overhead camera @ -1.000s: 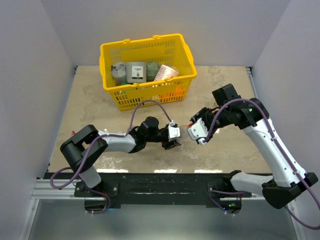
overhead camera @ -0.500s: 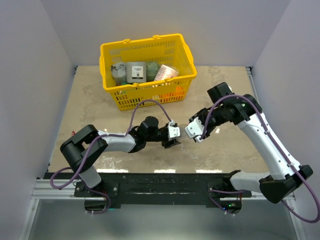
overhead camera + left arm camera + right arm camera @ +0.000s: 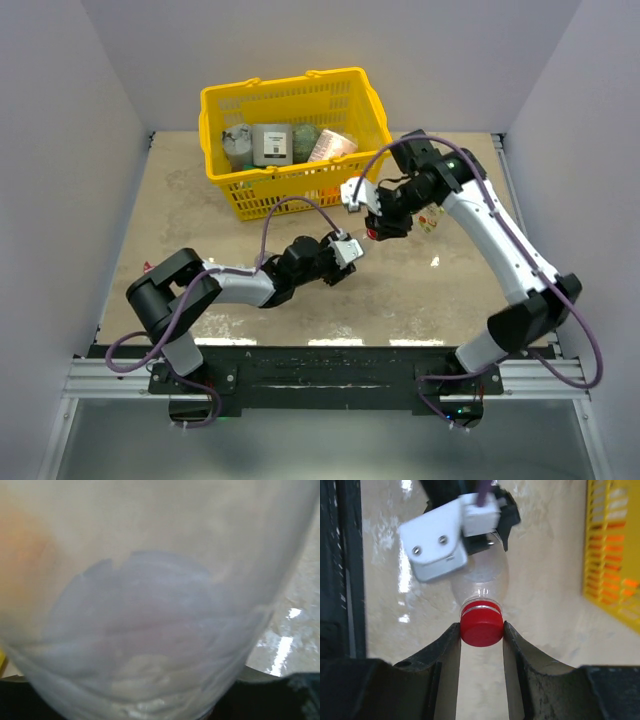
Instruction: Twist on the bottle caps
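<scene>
- Beige marbled surface (image 3: 180, 200), grey walls (image 3: 60, 150) round it, yellow basket (image 3: 270, 195) of goods at the back.
- Just changed: my R arm swung in from the right side twd the basket. R jaws narrowed and now pinch the red cap (image 3: 481, 627) on both sides.
- L jaws clamped tight on the clear bottle (image 3: 482, 580), mid-surface just in front of the basket, neck pointing at my R arm.
- Cap sits on the neck, so I reckon twisting comes next. Can't tell if threads have caught.
- Another bottle: partly in view, just right of my R jaws.
</scene>
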Robot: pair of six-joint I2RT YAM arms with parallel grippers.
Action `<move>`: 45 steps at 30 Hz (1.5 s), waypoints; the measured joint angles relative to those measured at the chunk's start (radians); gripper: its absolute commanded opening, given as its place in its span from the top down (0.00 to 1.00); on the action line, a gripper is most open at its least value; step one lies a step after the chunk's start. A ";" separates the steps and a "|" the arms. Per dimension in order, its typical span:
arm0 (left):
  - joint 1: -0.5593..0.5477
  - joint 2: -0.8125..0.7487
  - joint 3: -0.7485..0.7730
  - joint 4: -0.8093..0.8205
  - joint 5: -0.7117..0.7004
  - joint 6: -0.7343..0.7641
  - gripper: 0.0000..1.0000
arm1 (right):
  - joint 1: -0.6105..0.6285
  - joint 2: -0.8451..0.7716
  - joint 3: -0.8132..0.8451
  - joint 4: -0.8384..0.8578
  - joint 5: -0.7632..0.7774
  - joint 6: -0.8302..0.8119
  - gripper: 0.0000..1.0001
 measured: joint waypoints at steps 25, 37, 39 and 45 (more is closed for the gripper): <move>-0.033 0.036 0.059 0.023 -0.170 -0.172 1.00 | -0.178 0.271 0.551 0.019 -0.092 0.755 0.24; 0.026 0.008 0.023 -0.114 0.336 -0.050 1.00 | -0.090 -0.375 -0.151 -0.031 -0.151 -0.248 0.34; 0.030 0.002 0.023 -0.134 0.357 -0.014 1.00 | -0.077 -0.394 -0.181 -0.040 -0.143 -0.341 0.36; 0.035 -0.006 0.041 -0.184 0.388 0.079 1.00 | -0.044 -0.298 -0.187 -0.030 -0.132 -0.467 0.43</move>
